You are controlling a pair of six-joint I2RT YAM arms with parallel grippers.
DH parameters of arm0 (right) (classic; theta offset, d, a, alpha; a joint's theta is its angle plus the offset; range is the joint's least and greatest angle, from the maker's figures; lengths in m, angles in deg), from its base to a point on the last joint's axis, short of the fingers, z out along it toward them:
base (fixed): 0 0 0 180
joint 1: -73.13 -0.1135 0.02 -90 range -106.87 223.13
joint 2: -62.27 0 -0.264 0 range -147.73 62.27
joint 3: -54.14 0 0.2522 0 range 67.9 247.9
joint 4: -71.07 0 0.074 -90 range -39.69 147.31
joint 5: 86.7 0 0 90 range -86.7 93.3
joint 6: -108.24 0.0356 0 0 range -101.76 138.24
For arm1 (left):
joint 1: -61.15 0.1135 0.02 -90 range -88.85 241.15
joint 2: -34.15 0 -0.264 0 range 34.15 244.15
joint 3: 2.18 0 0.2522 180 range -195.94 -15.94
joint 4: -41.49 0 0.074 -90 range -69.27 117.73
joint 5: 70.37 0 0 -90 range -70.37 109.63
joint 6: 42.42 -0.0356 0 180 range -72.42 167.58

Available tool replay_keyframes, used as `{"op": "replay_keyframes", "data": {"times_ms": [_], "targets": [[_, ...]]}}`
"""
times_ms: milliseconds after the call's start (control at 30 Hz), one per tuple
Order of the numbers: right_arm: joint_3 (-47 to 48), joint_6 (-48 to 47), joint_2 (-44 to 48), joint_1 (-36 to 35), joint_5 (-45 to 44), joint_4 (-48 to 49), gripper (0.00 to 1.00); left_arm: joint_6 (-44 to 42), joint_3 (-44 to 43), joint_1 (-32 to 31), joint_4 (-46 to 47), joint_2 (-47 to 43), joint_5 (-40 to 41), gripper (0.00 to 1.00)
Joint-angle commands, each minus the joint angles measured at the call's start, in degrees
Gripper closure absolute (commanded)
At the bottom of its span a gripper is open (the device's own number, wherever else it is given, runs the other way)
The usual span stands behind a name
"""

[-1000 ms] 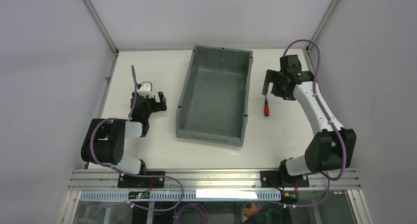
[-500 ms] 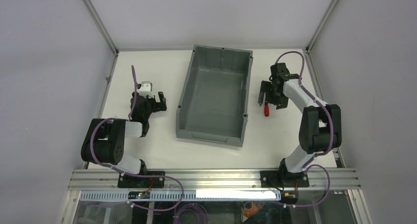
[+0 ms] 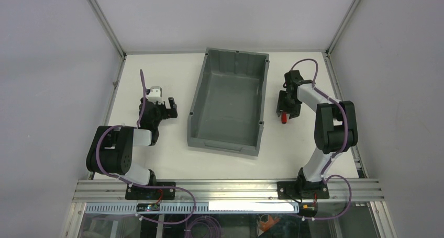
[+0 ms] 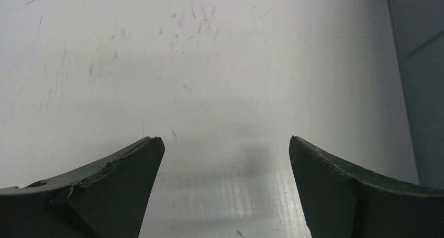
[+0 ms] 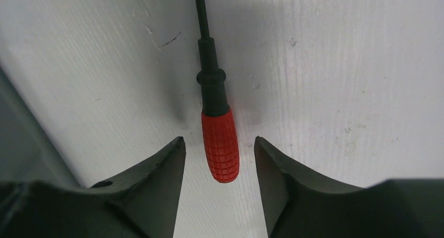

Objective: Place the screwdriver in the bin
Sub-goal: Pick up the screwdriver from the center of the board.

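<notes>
Now the right gripper [image 5: 219, 146] is down at the table [image 5: 340, 65] with the screwdriver [image 5: 211, 91] lying flat between its jaws. The red handle sits in the gap, and the black shaft runs straight out ahead past the tips. The jaws stand narrow, with a sliver of bare table showing on either side of the handle, so they flank it without yet pinching it. Straddling the handle rather than the thin shaft looks sensible, as it is the thickest part and ribbed for grip. The bin [image 3: 196, 99] lies just beyond the outer side of one jaw, so the carry should be short. The left gripper [image 4: 225, 144] hangs with its jaws wide and only table between them, the bin's wall showing past one jaw. It appears parked out of the way.
</notes>
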Motion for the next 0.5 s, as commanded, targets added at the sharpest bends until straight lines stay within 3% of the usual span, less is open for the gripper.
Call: {"op": "replay_keyframes", "data": {"times_ms": [0,233,467], "targets": [[0.2,0.5,-1.0,-0.1,-1.5,2.1,0.5,-1.3,-1.0,0.3,3.4,-0.3,-0.9,0.01],[0.9,0.3,-1.2,-0.1,-1.9,1.6,0.67,-1.3,-1.0,0.3,3.4,-0.3,-0.9,0.01],[1.2,0.0,-1.3,-0.1,-2.1,1.2,0.78,-1.3,-1.0,0.3,3.4,-0.3,-0.9,0.01]]}}
